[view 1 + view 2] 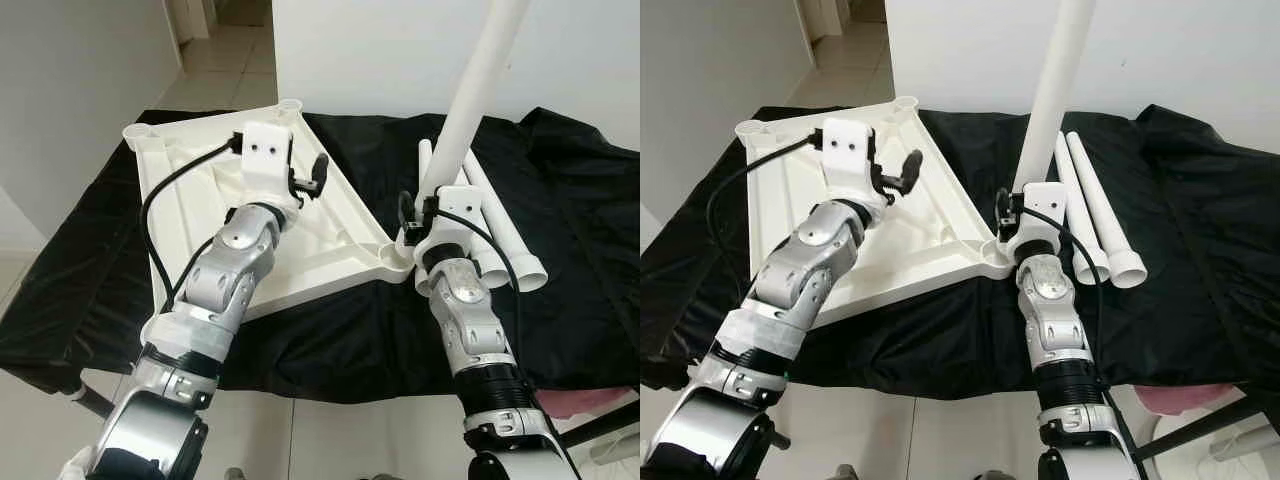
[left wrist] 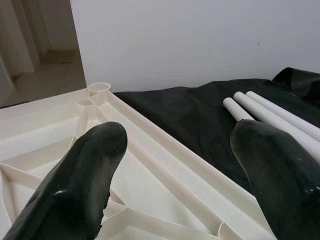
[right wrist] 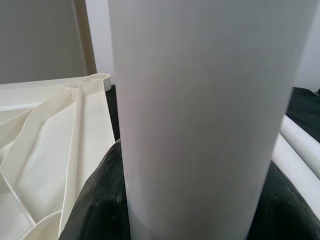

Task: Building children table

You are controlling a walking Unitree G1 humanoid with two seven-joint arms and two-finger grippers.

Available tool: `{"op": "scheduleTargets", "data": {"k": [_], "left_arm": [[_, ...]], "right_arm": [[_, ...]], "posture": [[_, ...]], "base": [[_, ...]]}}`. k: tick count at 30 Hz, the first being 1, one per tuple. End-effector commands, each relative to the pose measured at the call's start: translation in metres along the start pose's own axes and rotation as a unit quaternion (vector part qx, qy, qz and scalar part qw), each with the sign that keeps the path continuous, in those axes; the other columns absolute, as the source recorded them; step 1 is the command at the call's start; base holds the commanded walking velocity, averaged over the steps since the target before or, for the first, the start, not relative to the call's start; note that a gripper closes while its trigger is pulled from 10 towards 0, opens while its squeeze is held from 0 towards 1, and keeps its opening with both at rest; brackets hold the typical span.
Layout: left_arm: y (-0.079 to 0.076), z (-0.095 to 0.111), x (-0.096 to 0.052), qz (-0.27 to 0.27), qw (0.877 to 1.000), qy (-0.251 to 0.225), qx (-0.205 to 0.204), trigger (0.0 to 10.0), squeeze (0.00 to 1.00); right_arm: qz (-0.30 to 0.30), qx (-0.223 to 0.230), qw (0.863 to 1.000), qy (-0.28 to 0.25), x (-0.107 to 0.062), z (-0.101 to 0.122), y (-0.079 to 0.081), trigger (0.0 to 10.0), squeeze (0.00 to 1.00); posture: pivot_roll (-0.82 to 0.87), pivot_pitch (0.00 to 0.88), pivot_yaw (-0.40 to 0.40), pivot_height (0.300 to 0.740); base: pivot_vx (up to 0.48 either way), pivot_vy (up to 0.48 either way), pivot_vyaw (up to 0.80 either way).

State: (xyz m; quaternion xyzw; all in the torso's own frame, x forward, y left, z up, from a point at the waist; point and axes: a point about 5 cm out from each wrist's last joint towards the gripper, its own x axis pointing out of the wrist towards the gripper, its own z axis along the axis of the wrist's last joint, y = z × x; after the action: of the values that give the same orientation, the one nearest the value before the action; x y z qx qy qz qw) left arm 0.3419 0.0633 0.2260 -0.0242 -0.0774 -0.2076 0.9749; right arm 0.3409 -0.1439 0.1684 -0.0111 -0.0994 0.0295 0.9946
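Right wrist view: right hand [image 3: 195, 200], closed round an upright white table leg [image 3: 205, 110], dark fingers [image 3: 97, 200] pressed to either side of the tube. Eye views place this hand at the near right corner of the upturned white tabletop [image 1: 200, 200], the leg's foot at or just above the corner socket [image 1: 397, 257]; whether it is seated cannot be told.

Left hand [image 1: 318, 178]: fingers spread wide, holding nothing, hovering over the ribbed underside near the tabletop's right edge.

Spare legs [image 1: 490, 225]: three or so, lying side by side on the black cloth [image 1: 560, 260] over the worktop, just beside the right hand.

Risks, as judged: the leg leans; pressed down off-axis it may jam or skid off the socket and shove the tabletop, which the left hand is not bracing.

View differences: the left wrist view shows the far corner socket [image 2: 99, 88] and rib pattern closely; the eye views alone show the leg's tilt.
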Motion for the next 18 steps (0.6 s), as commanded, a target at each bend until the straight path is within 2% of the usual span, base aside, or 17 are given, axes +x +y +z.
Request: {"op": "scheduleTargets", "data": {"k": [1,9,12,18], "left_arm": [[-0.014,-0.005,-0.004,-0.109,0.994,0.007,0.016,10.0,0.0],[-0.027,-0.012,-0.012,-0.152,0.988,0.024,0.014,10.0,0.0],[-0.036,-0.019,-0.021,-0.19,0.98,0.033,0.041,10.0,0.0],[-0.039,-0.025,-0.028,-0.204,0.976,0.044,0.054,10.0,0.0]], "right_arm": [[0.016,0.003,1.0,-0.002,0.003,-0.001,0.003,10.0,0.0],[0.051,-0.003,0.999,0.016,0.005,-0.014,0.01,10.0,0.0],[0.08,-0.027,0.996,0.019,0.003,-0.022,0.016,10.0,0.0],[0.104,-0.051,0.993,0.023,0.0,-0.028,0.017,10.0,0.0]], "posture": [[-0.06,0.0,0.015,0.74],[-0.05,0.0,0.017,0.74],[-0.05,0.0,0.016,0.74],[-0.04,0.0,0.017,0.74]], "base": [[0.0,0.0,0.0],[0.0,0.0,0.0],[0.0,0.0,0.0],[0.0,0.0,0.0]]}}
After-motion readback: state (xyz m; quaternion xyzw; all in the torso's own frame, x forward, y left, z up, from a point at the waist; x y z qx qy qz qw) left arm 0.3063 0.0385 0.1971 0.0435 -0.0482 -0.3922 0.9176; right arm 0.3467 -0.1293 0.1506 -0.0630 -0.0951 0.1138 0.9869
